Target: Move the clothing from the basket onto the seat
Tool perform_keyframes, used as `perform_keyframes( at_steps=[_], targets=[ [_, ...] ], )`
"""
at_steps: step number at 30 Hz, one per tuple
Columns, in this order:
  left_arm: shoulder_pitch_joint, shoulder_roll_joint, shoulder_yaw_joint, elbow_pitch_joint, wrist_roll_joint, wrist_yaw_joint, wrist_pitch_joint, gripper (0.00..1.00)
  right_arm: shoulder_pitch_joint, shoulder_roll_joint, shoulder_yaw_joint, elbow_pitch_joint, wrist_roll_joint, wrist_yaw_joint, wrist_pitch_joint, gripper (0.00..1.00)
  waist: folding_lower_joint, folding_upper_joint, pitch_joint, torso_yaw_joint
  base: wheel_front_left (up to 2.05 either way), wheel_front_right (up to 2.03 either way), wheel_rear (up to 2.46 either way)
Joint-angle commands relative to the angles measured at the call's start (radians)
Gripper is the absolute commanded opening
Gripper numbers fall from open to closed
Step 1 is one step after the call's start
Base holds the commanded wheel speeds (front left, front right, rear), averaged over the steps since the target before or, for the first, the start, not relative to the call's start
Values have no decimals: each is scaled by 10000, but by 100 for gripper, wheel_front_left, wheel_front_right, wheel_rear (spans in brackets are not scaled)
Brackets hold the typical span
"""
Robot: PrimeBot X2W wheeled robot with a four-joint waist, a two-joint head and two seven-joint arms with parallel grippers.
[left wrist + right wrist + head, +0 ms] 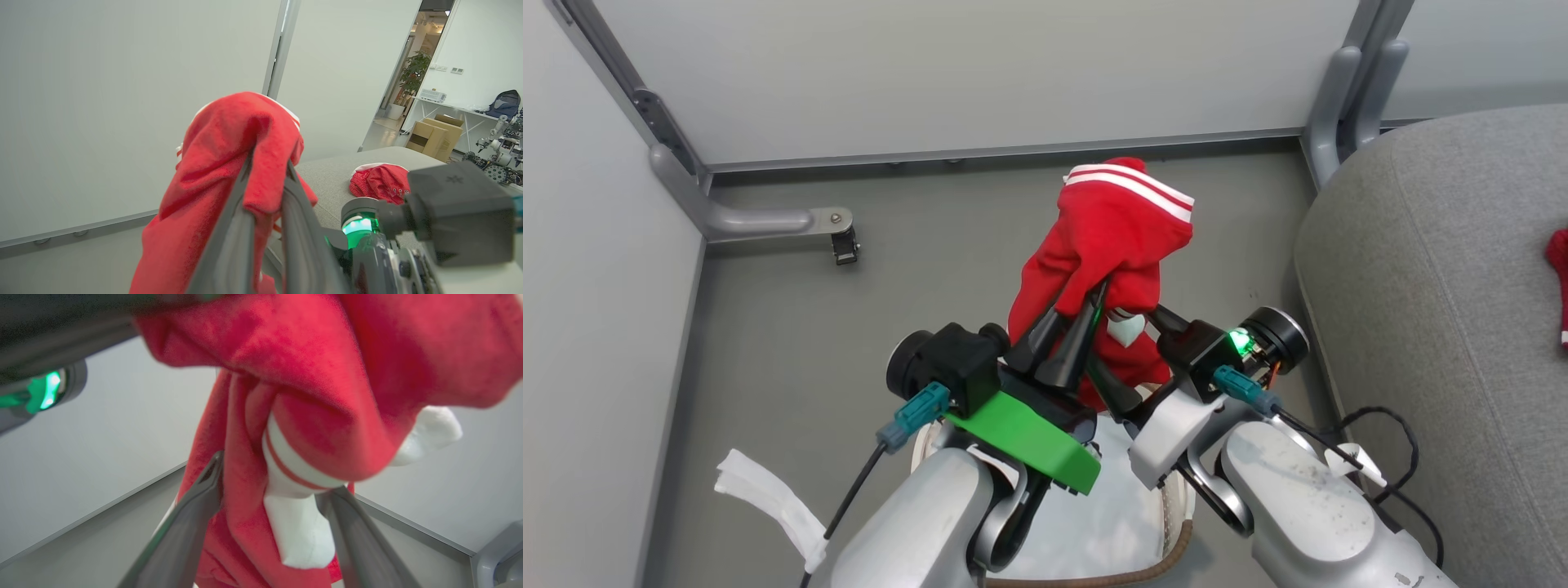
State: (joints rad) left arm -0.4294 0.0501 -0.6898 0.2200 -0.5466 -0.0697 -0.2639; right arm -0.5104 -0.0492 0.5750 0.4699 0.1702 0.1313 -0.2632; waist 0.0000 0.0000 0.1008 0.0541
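Head view: both pale arms come up from the bottom edge and angle in toward each other, wrists almost meeting mid-frame. The left pincer (1086, 300) points up and slightly right. Its 2 dark fingers are pressed together on a fold of the red garment (1111, 237), which is held in the air over the grey floor (849, 327), white stripes on top. The right pincer (1123, 339) sits just beside it, lower on the same cloth, with its fingers spread. The basket (1168, 551) is directly under the arms at the bottom, with its brown rim and white liner showing. The sofa (1437, 327) fills the right side, and a second red garment (1558, 278) lies on it at the frame edge.

Left wrist view: the 2 fingers run up from the bottom and pinch a bunched ridge of red fabric, with the rest draping down to the left. Behind that is the sofa with the second red garment on top. The right arm's wrist, green light on, is close by at lower right.

Right wrist view: the right pincer's fingers stand wide apart, and a hanging fold of red and white cloth drops between them. It's all close and blurry, so it's unclear whether either finger actually presses the cloth.
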Motion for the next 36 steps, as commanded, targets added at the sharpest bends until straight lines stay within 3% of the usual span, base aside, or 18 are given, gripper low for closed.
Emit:
perform_keyframes(
  at_steps=[1,2,3,12,13,14,20,36],
  targets=[
    [-197,16,-80,-73,-70,63,-7,0,-196,-45,-14,61,97,-11,-20,81,0,0,28,58,0,0,0],
    [-211,16,-130,-81,-110,81,-7,0,-207,-42,-11,96,159,-11,-20,24,0,0,44,86,0,0,0],
    [-224,16,-164,-93,-154,104,-7,0,-221,-45,-14,135,185,-11,-20,0,0,0,58,108,0,0,0],
    [-89,19,17,-19,-69,296,-7,0,-107,-45,-682,-32,193,-11,-20,0,0,0,249,133,0,0,0],
    [-36,19,81,10,-40,307,-7,63,-57,-48,-820,-125,164,-11,-20,0,0,0,286,67,0,0,0],
    [25,20,107,100,-27,294,-2,100,14,-47,-954,-217,138,-11,-20,0,0,0,304,-8,0,0,0],
    [222,123,695,430,437,181,-5,100,428,-45,-1831,-870,-6,-11,-22,0,0,0,389,-884,0,0,0],
    [829,160,1966,965,1678,-281,-5,100,1272,-37,-2983,-1689,-166,-11,-21,0,0,0,827,-4473,0,0,0]
  ],
)
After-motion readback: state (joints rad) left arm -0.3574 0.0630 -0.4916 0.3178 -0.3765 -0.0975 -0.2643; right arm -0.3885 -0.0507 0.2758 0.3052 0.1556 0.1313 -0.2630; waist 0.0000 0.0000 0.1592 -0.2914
